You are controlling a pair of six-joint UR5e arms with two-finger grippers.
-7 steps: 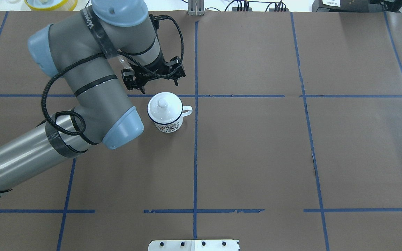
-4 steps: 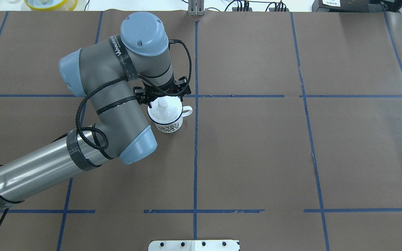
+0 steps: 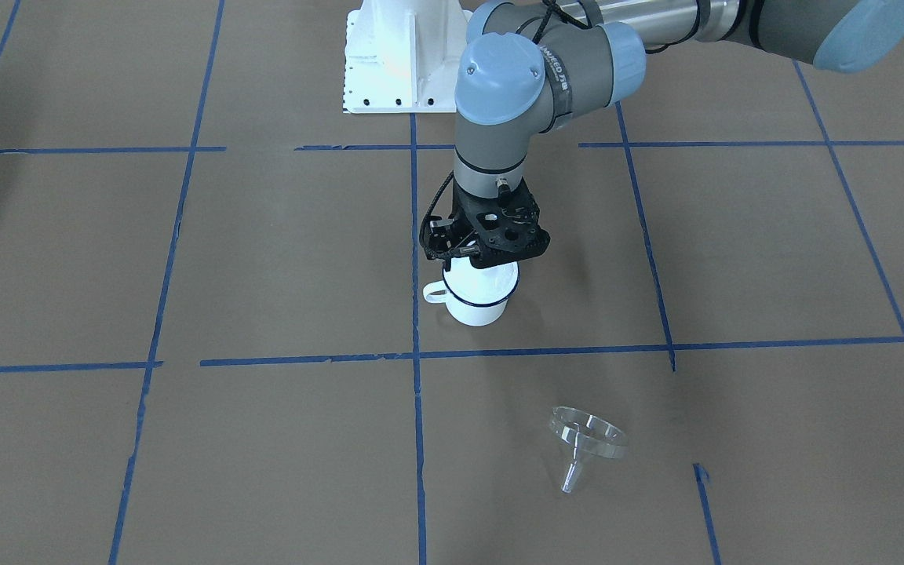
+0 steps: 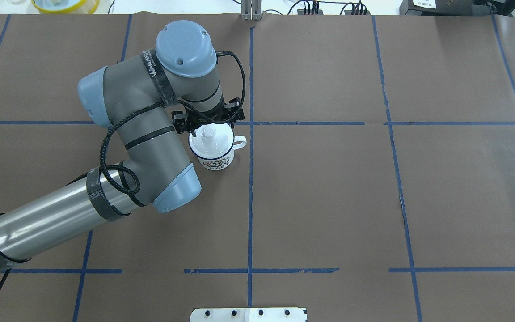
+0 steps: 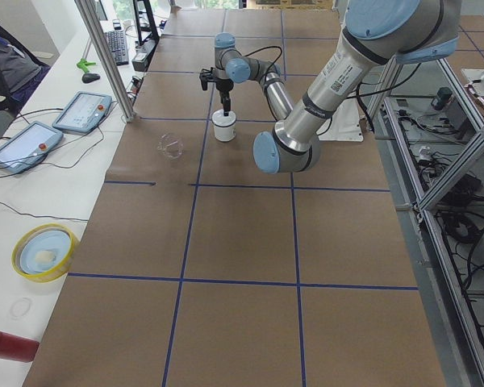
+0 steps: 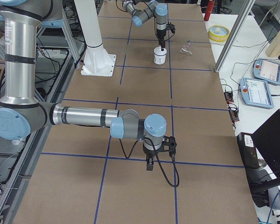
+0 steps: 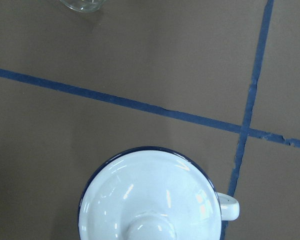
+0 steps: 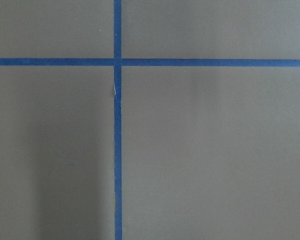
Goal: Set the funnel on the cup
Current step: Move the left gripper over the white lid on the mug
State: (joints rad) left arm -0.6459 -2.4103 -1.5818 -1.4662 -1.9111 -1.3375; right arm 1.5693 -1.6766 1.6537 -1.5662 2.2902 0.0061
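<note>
Risks, as I judge them from my desk:

1. left arm [image 4: 141, 134]: it hangs straight over the cup. An off-centre descent could shove the cup sideways or tip it.
2. cup [image 3: 477, 308]: it stands upright near the middle of the table [image 4: 329, 201], with its handle at 3 o'clock in the overhead view. A white lid covers its mouth, and with that on, the funnel has nowhere to sit.
3. funnel [image 3: 585, 438]: it lies on its side on the paper, untouched. It is well apart from the cup, at about 5 o'clock from it in the front-facing view. The plastic is clear and looks light, so I expect it to be hard to pick out and apt to roll or skid if nudged.
4. lid [image 4: 208, 142]: it has a small rounded knob [image 7: 150, 227]. A pinch off the knob's centre may slip. If the lid fits tightly, lifting it may drag the cup up too.

Tools:

5. left gripper [image 3: 483, 255]: it is directly above the lid, pointing down at the knob. Its own body hides the fingertips, and they are absent from the wrist view. It is open, but I cannot tell whether it touches the lid.
6. right gripper [image 6: 150, 164]: it is far from the cup and pointed down at bare paper, and I see nothing in it. Only a side view shows it, and it is wide open.
</note>
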